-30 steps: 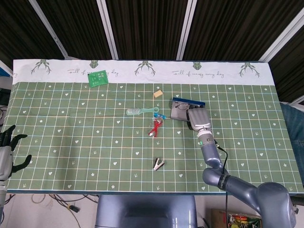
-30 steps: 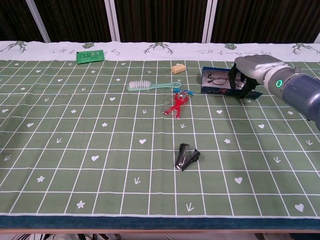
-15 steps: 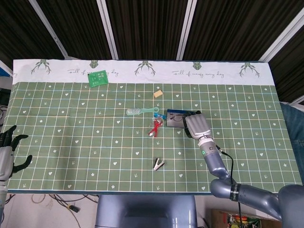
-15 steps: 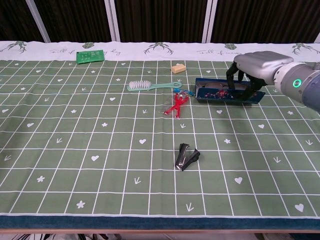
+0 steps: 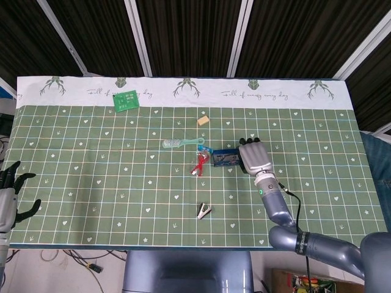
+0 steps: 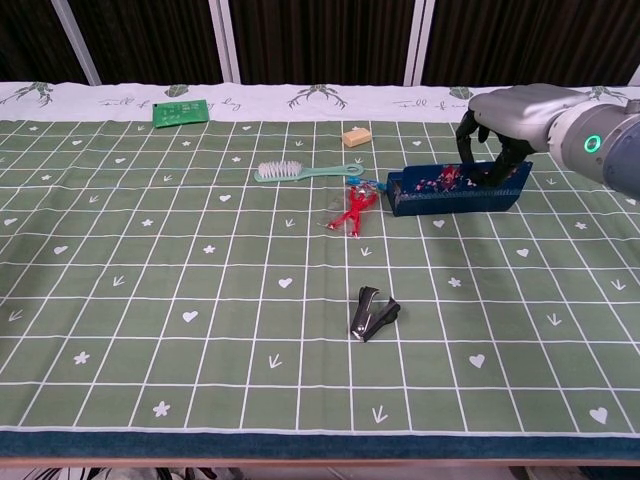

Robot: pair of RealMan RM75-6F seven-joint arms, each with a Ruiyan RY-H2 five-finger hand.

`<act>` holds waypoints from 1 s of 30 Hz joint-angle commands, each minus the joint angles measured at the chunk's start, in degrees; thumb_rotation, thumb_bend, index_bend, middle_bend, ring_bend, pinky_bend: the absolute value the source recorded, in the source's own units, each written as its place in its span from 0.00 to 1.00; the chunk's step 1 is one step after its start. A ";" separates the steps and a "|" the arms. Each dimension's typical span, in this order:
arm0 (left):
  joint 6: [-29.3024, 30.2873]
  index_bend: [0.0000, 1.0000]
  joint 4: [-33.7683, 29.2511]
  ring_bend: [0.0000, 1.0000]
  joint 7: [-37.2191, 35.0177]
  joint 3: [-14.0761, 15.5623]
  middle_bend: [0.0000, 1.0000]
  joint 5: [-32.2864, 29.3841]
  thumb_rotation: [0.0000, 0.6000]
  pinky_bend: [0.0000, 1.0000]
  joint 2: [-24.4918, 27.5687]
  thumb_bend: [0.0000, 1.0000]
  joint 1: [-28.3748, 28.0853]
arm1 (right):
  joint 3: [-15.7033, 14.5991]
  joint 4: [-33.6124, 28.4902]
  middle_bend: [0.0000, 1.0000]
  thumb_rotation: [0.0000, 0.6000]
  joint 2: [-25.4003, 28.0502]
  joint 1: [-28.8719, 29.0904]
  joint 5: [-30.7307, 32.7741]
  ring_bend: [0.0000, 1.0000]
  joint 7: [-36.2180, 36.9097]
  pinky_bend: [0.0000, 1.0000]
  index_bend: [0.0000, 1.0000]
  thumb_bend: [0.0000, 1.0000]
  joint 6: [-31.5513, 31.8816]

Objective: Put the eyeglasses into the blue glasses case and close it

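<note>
Nearest the robot, the left hand (image 5: pixel 11 194) hangs off the near left corner of the table, fingers spread apart and holding nothing. On the green grid-patterned tablecloth (image 6: pixel 200 280), a black staple remover (image 6: pixel 374 313) lies alone toward the near middle, well apart from everything else. Farther in, a red clip-like tool (image 6: pixel 350 212) lies tilted, its far end just beside the left end of the blue glasses case (image 6: pixel 455 189). The case sits right of centre with its lid down, or very nearly so; whether it is fully latched cannot be told. The eyeglasses are hidden from both cameras. The right hand (image 6: pixel 500 125) is over the case's right part, its dark fingers (image 6: pixel 470 140) curled downward and straddling the lid, the thumb at the front and the other fingers behind. Left of the case, a pale teal brush (image 6: pixel 290 171) lies with its handle pointing toward the case. Beyond it rests a small tan block (image 6: pixel 356 137), and farthest off, at the white printed border of the cloth, lies a green circuit board (image 6: pixel 180 111).
</note>
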 commanded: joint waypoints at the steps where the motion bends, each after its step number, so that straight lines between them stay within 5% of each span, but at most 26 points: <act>1: 0.00 0.25 -0.03 0.00 0.01 -0.02 0.00 -0.02 1.00 0.00 0.03 0.29 -0.01 | 0.36 1.35 0.25 1.00 -0.30 1.07 1.83 0.26 -0.44 0.25 0.72 0.56 -1.14; 30: -0.20 0.25 -0.09 0.00 0.12 -0.01 0.00 -0.30 1.00 0.00 0.18 0.29 -0.05 | 0.58 9.02 0.25 1.00 -2.88 6.28 8.60 0.25 -0.34 0.25 0.69 0.56 -4.38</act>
